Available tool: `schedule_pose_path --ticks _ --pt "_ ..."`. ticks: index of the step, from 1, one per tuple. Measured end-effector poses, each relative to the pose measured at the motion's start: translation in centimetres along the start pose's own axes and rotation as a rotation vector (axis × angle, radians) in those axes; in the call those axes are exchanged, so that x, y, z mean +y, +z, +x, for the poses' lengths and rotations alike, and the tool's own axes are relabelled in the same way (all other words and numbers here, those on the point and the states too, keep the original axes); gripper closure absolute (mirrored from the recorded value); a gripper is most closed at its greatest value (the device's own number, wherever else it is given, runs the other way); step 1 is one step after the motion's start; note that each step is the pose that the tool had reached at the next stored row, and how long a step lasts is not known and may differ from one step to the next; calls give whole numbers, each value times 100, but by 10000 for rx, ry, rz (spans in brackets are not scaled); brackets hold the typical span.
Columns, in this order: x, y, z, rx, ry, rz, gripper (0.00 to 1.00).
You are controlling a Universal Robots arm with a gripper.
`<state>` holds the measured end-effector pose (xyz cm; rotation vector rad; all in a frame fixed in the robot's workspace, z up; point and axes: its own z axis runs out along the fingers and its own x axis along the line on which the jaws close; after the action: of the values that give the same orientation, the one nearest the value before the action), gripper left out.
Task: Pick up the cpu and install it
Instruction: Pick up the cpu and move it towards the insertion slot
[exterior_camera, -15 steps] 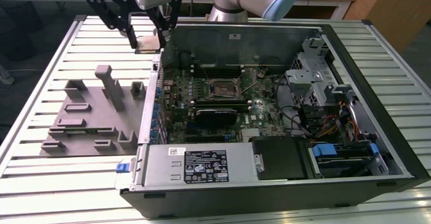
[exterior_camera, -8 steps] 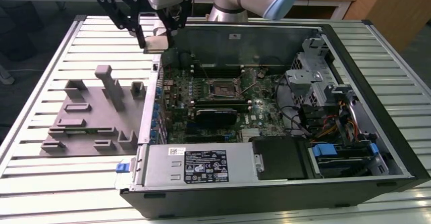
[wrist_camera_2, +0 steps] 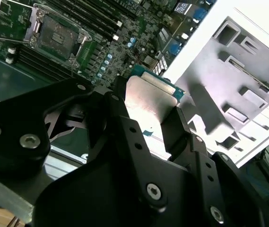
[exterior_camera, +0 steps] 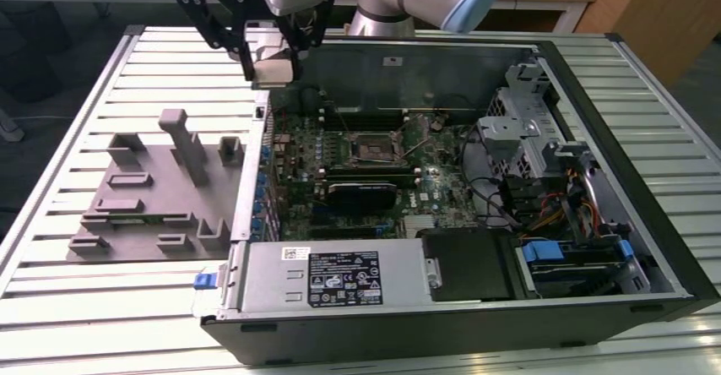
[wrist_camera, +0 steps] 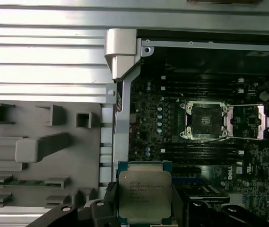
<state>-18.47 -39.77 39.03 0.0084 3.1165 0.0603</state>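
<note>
Fingers point(wrist_camera_2: 176, 130) grip cpu point(wrist_camera: 144, 196) over case wall point(wrist_camera: 122, 109); socket point(wrist_camera: 205, 120) open.

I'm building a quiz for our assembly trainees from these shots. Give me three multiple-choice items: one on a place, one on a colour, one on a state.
1. The motherboard socket is: A empty with its cover open; B closed; C holding a chip.
2. The moulded fixture tray is: A blue; B grey; C red.
3. The cpu is: A in the socket; B on the tray; C in the gripper.
Answers: A, its cover is swung aside from a bare recess; B, it is plain grey plastic; C, the gripper clamps its two sides.
</note>
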Motion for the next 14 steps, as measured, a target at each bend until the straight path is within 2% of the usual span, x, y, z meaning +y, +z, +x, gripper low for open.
schedule_pose_path --ticks 8,14 --pt "5 6 -98 0 0 0 46" --pt "7 55 -166 0 0 0 46"
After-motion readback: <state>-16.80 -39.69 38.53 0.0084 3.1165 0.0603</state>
